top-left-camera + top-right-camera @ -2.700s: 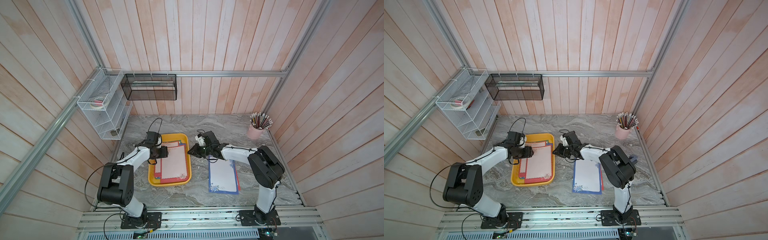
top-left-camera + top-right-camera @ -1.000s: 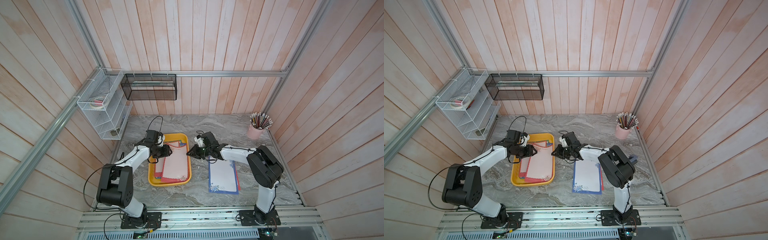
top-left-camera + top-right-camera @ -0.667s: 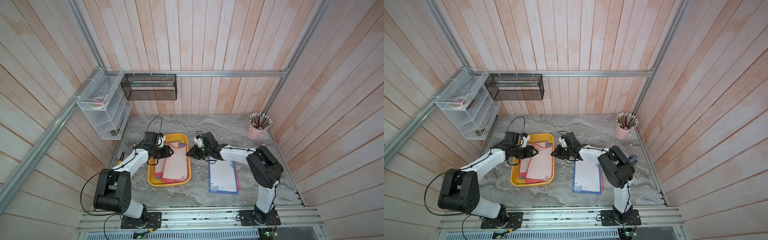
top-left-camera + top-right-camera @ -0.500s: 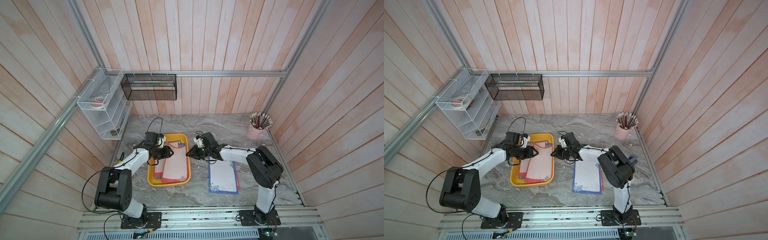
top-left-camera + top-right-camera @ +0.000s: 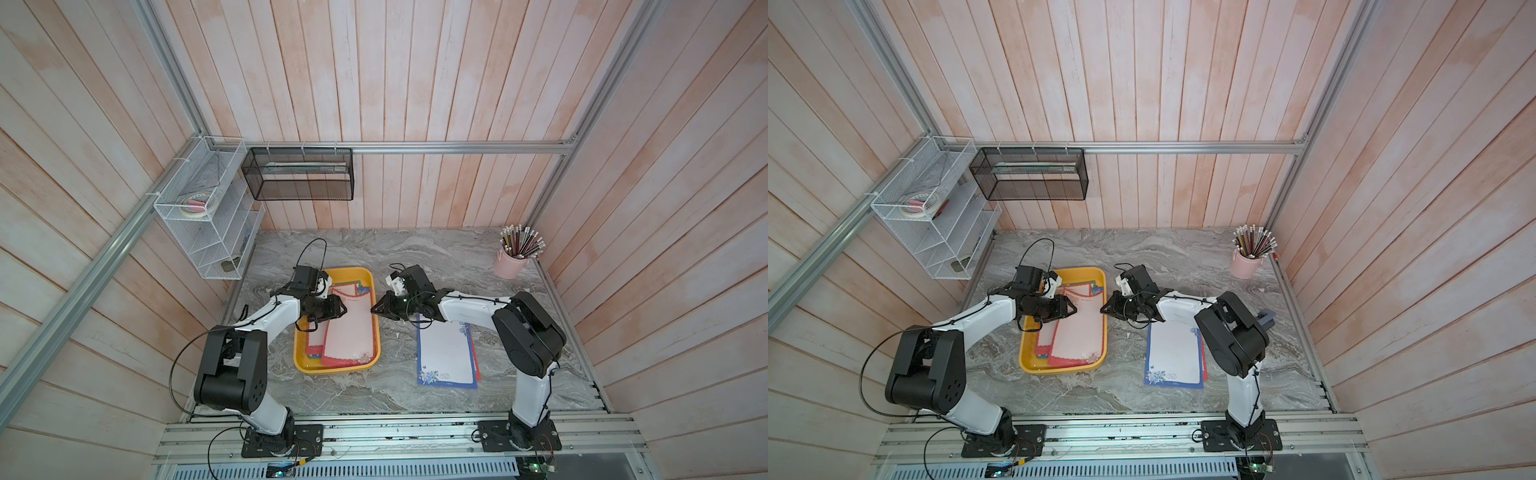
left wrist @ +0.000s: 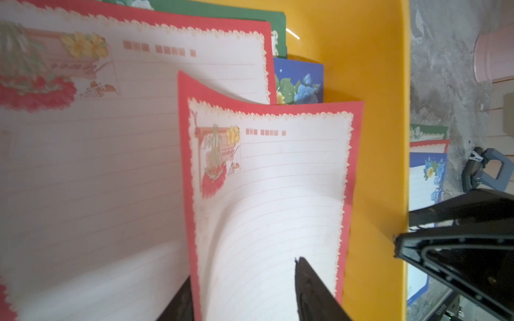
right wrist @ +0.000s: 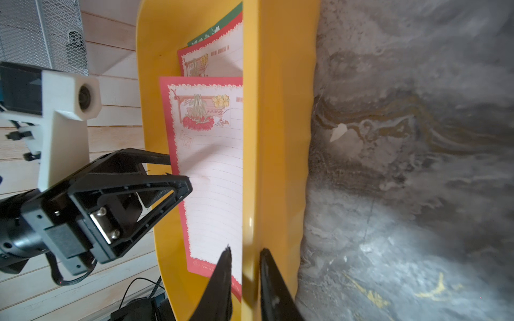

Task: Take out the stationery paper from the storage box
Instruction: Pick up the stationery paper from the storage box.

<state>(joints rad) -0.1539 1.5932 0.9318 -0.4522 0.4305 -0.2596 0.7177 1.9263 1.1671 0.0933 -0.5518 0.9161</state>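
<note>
The yellow storage box lies on the marble table with several sheets of stationery paper in it. The top red-bordered sheet is bowed upward. Its long edge runs between the spread fingers of my left gripper, which stands open around it. Under it show another red sheet, a green one and a blue one. My right gripper stands slightly open around the box's right wall, one finger on each side.
A pile of sheets with a blue-bordered one on top lies on the table right of the box. A pink pencil cup stands at the back right. On the left wall hangs a white wire rack, and on the back wall a black mesh basket.
My left gripper has moved right over the box, and the top red sheet, flat before, now bows up at its edge. The right gripper has stayed at the box wall.
</note>
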